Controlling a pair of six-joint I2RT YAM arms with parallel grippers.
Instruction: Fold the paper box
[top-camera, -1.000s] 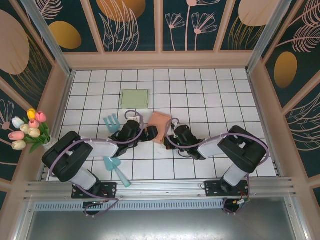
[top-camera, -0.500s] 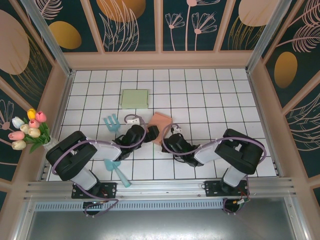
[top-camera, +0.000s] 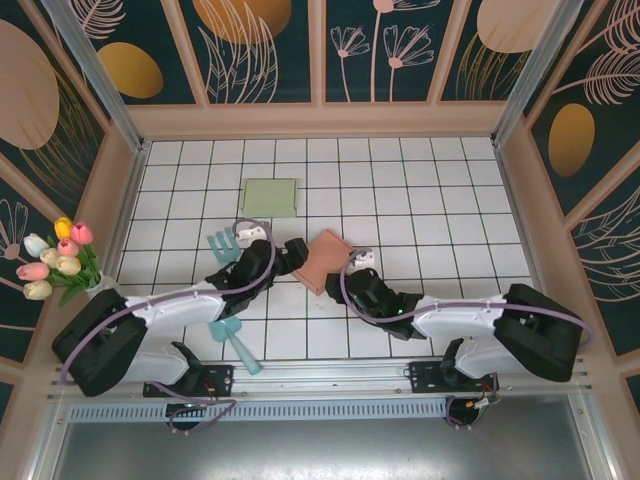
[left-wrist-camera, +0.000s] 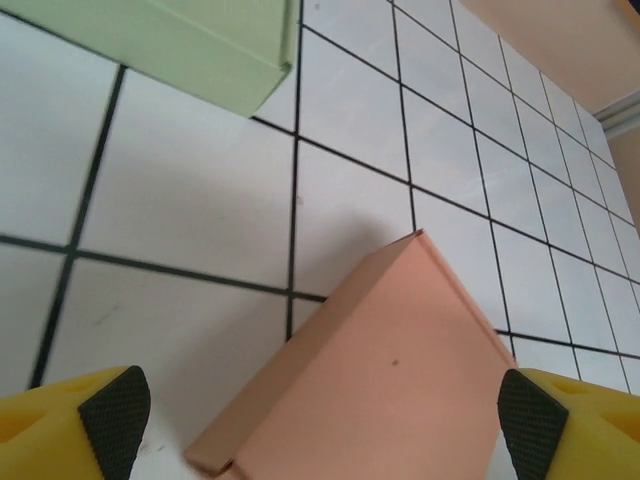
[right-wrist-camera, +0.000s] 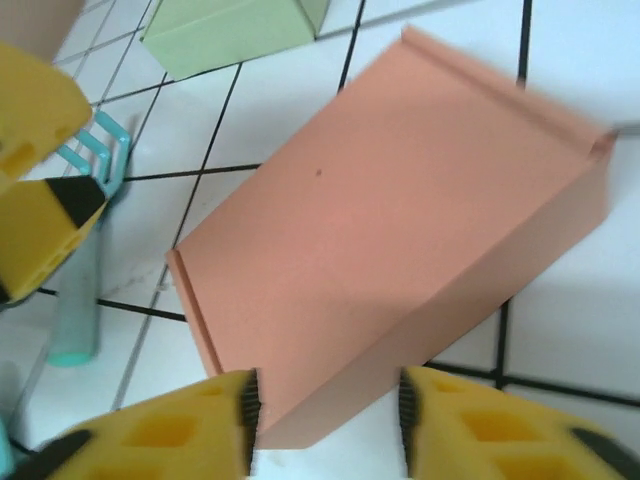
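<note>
The paper box (top-camera: 325, 258) is salmon pink, folded shut, and lies on the white tiled table. In the left wrist view the paper box (left-wrist-camera: 380, 370) sits between my left gripper's (left-wrist-camera: 325, 415) widely spread black pads (left-wrist-camera: 115, 410), which stand open. From above, the left gripper (top-camera: 291, 254) is at the box's left edge. My right gripper (top-camera: 354, 274) is at its near right corner. In the right wrist view the box's (right-wrist-camera: 400, 210) near corner pokes between the right gripper's (right-wrist-camera: 326, 418) fingers (right-wrist-camera: 245, 410). They are open, with a gap on the right side.
A folded green box (top-camera: 270, 196) lies farther back, also seen as the green box (right-wrist-camera: 230, 30). A teal fork-shaped tool (top-camera: 222, 243) and a teal spatula (top-camera: 232, 336) lie to the left. Tulips (top-camera: 58, 262) stand at the left wall.
My right gripper has gone from shut to open at the box's corner. Both arms have drawn back and their grippers have risen over the table. The box has shifted slightly.
</note>
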